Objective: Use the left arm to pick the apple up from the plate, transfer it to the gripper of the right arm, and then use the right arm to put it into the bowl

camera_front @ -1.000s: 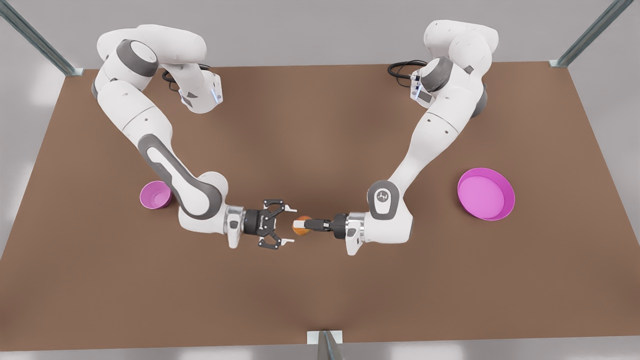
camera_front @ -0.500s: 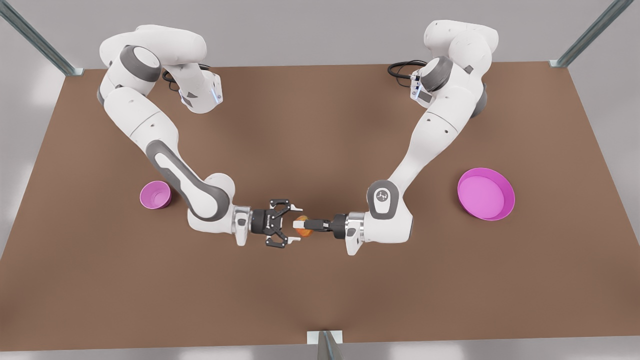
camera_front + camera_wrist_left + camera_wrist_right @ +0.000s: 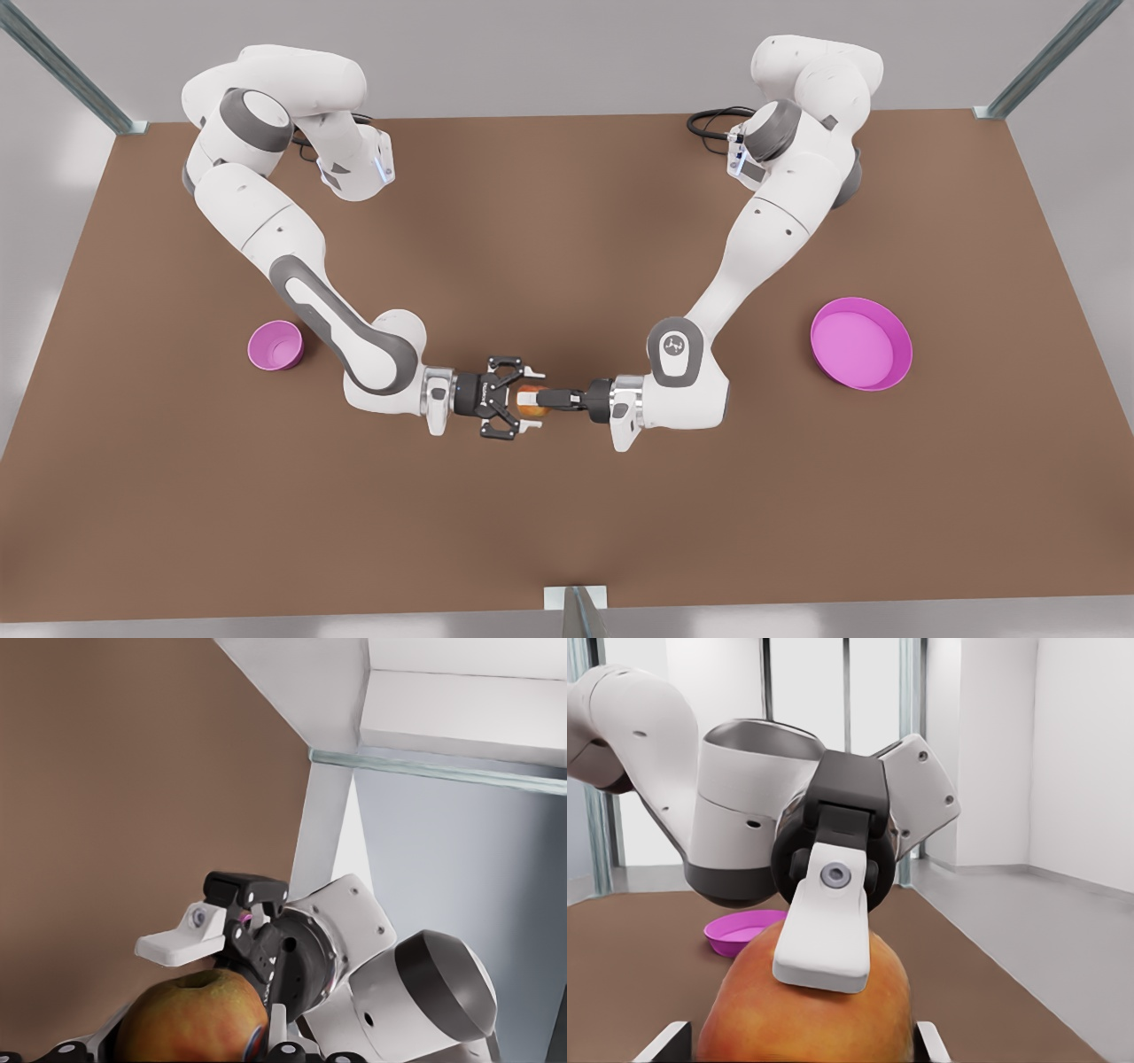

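Between both grippers' fingers [image 3: 824, 943], round apple [image 3: 530, 403]

Left claw [image 3: 535, 400] and right claw [image 3: 524, 400] meet nose to nose at apple [image 3: 530, 400]; bare table [image 3: 567, 230] all around.

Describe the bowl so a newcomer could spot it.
Start at the brown table, then the white right arm on the front view's left. Beside its grey-striped forearm stands the small deep pink bowl. Unlike the wide shallow magenta plate across the table, it is cup-like and narrow.
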Available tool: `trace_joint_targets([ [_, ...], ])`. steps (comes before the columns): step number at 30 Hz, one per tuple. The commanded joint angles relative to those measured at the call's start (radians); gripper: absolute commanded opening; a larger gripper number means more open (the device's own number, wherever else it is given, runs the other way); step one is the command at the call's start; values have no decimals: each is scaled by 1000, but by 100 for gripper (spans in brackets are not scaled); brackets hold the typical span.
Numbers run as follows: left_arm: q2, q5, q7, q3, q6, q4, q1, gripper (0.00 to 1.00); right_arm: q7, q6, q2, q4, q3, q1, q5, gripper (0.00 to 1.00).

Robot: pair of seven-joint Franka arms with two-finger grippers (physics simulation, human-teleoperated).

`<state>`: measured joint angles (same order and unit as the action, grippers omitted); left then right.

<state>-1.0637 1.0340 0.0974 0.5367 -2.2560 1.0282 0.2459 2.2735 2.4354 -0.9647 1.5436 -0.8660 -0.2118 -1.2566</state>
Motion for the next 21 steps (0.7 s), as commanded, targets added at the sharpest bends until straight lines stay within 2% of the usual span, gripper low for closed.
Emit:
trace_joint_targets([
  [1, 2, 9, 28, 0, 1, 0, 0, 66, 40, 4, 1, 0, -1, 0, 0, 83],
  [2, 1, 9, 28, 0, 0, 0, 1, 66, 40, 4, 1, 0, -1, 0, 0, 77],
  [3, 1, 9, 28, 0, -4, 0, 1, 66, 40, 4, 1, 0, -2, 0, 0, 64],
  [4, 1, 9, 28, 0, -1, 0, 4, 66, 40, 4, 1, 0, -2, 0, 0, 58],
  [8, 1, 9, 30, 0, -4, 0, 6, 67, 38, 4, 1, 0, -5, 0, -6, 57],
  [9, 1, 9, 33, 0, -4, 0, 6, 75, 38, 4, 1, 0, -5, -1, -6, 57],
  [10, 1, 9, 35, 0, 0, 0, 6, 95, 38, 4, 1, 0, -5, -1, -6, 57],
  [11, 2, 9, 32, 0, 0, 0, 6, 100, 38, 4, 1, 0, -5, -1, -6, 57],
  [16, 11, 6, 18, 0, 6, 1, -2, 100, 35, 1, 1, 0, -5, -6, -3, 58],
  [17, 24, -3, -13, 5, 27, 3, -56, 100, 32, -4, 3, -2, -5, -8, -3, 58],
  [20, 28, -29, -25, 2, 303, 4, -232, 100, 27, -19, 7, 0, -5, -32, 14, 58],
  [21, 30, -95, -25, -1, 377, 3, -293, 100, 26, -27, 14, 0, -5, -57, 19, 59],
])
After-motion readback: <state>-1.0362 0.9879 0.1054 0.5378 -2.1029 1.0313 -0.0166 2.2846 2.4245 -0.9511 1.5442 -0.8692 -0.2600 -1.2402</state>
